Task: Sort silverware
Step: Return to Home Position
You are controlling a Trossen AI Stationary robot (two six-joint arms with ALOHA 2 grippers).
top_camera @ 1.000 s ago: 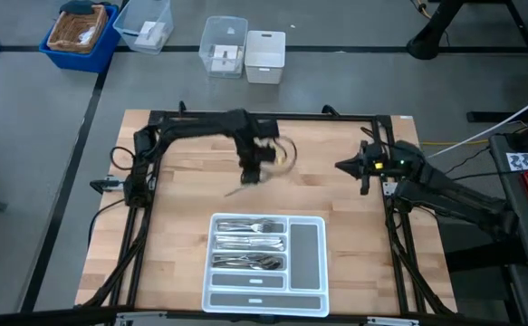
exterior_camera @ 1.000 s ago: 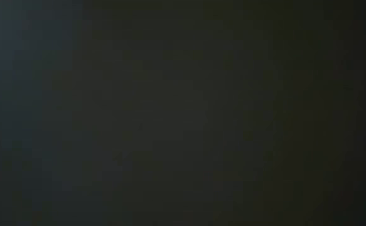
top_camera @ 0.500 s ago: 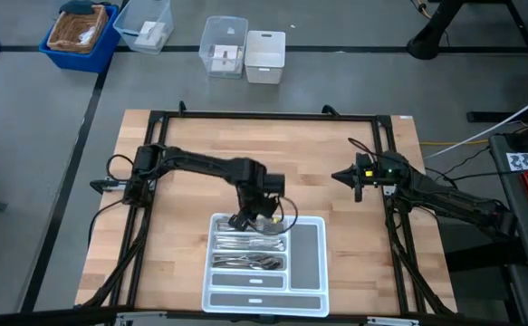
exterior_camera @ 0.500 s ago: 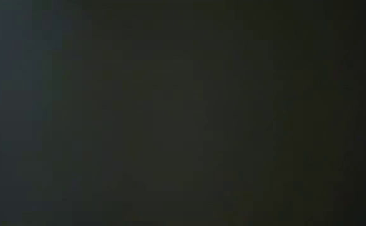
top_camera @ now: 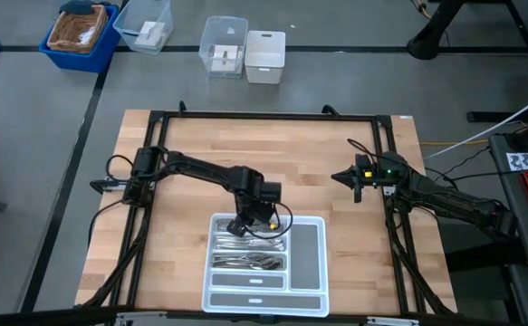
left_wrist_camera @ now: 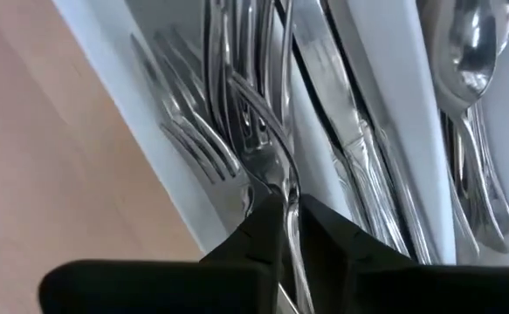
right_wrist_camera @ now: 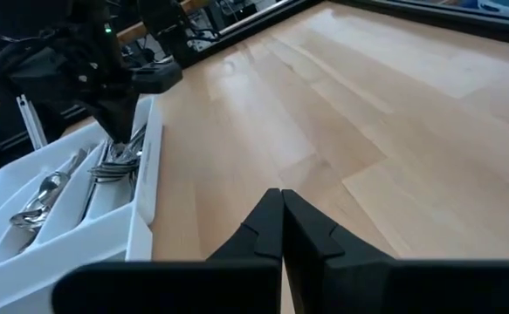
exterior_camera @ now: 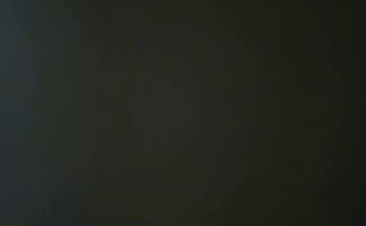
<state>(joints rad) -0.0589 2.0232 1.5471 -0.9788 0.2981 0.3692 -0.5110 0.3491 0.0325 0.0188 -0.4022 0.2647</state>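
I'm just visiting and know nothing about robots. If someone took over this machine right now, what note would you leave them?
Left tool: shut on a fork, low over the fork section of the white tray.
Right tool: shut, empty, parked near the table's right edge.
Done: forks, knives and spoons lie in separate sections.
Left: release this fork and pull the left arm back. I see no loose pieces on the wood.

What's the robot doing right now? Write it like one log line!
left gripper: shut on fork over white tray fork section | right gripper: shut, waiting away from tray
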